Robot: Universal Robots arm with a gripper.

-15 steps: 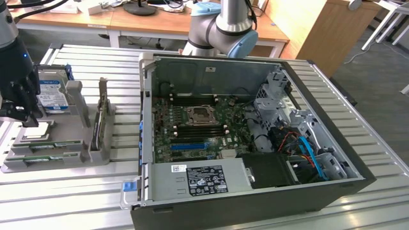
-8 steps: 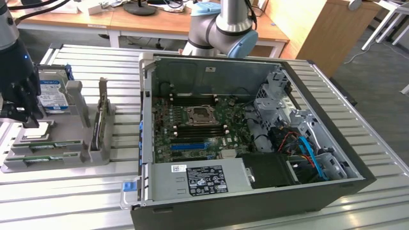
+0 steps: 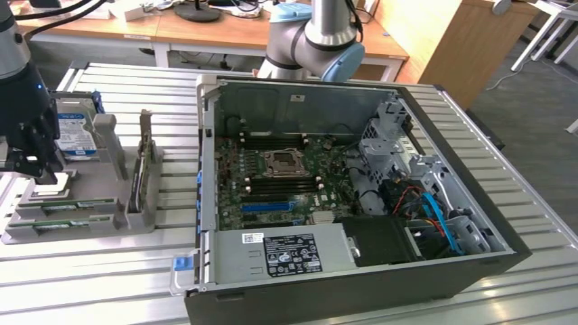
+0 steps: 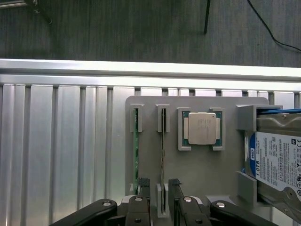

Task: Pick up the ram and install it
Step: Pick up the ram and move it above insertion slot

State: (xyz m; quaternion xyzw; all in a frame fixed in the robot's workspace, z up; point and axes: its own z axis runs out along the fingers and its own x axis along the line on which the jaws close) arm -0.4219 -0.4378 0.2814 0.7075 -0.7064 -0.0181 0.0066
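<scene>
Ram [image 4: 162, 141] is parked on its long edge in a slot of the gray tray [image 4: 197, 174]. The tray sits on the slatted metal counter [image 3: 108, 271] at the exterior view's left, just beside the open PC case [image 3: 361, 284].

Stuff that's hard to see: from the wrist camera the ram is pure edge-on, just a thin line, so no chips or sticker to make out. The end closest to the claw [image 4: 159, 183] is tucked behind a small tab of the tray. The claw's fingers are cut off by the picture edge, and so is the hard drive [image 4: 277, 160] at the tray's far end. In the exterior view the dark arm body covers the left end of the tray, so I can't tell how low the fingertips actually sit.

Direction-wise, the ram's long axis runs left-right across the exterior view. It's parallel to a second stick [image 4: 136, 150] in the next slot on the near side, with the processor [image 4: 202, 128] on its far side.

The claw is released, one finger either side of the ram's right end. There's a gap on both sides and it's grasping nothing.
</scene>
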